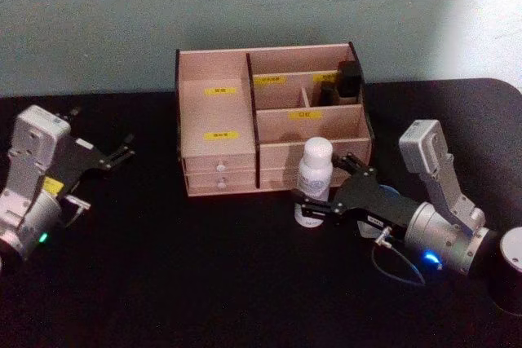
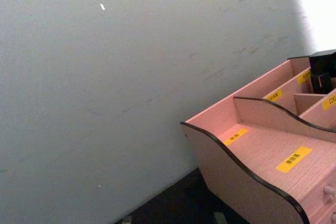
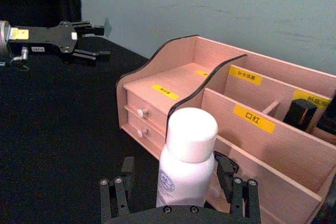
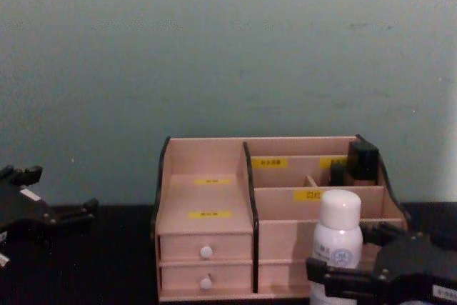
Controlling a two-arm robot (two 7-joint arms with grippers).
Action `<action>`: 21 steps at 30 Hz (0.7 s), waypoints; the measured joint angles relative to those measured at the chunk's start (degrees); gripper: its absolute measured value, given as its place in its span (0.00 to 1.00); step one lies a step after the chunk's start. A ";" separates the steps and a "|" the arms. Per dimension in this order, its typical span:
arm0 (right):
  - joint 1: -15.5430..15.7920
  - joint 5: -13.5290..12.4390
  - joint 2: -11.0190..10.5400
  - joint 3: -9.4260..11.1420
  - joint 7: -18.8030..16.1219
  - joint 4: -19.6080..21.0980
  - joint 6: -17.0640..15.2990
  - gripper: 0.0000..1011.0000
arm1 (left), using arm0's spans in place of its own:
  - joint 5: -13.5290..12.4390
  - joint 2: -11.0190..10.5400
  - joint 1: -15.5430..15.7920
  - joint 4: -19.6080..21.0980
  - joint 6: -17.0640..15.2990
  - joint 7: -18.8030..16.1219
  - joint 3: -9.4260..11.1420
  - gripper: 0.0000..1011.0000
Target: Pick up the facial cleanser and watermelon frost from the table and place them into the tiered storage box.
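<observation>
The white facial cleanser [image 1: 314, 169] stands upright between the spread fingers of my right tool [image 1: 325, 191], just before the light-wood tiered storage box [image 1: 214, 113].

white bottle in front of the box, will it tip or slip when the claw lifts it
The white bottle stands tall on a narrow base, so a sideways nudge would likely tip it. Its round, smooth-looking body may slip or twist unless the right claw, open around its lower part, closes squarely. It looks like light rigid plastic. Left claw parked aside.
</observation>
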State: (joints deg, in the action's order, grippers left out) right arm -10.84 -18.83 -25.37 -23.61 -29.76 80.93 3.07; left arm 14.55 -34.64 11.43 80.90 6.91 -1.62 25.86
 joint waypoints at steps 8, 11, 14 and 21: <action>-1.17 0.05 0.72 -0.60 -0.19 -1.63 -0.35 0.99 | 0.00 0.00 0.00 0.00 0.00 0.00 0.00 0.99; -1.41 0.05 0.87 -0.71 -0.20 -2.01 -0.42 0.99 | 0.00 0.00 0.00 0.00 0.00 0.00 0.00 0.99; -1.79 0.05 1.17 -0.85 -0.20 -2.67 -0.52 0.99 | 0.00 0.00 0.00 0.00 0.00 0.00 0.00 0.99; -2.17 -0.04 1.40 -0.92 -0.14 -3.39 -0.73 0.99 | 0.00 0.00 0.00 0.00 0.00 0.00 0.00 0.99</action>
State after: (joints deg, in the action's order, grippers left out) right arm -13.01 -18.87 -23.97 -24.53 -29.91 77.54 2.34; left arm 14.55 -34.65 11.43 80.90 6.91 -1.62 25.86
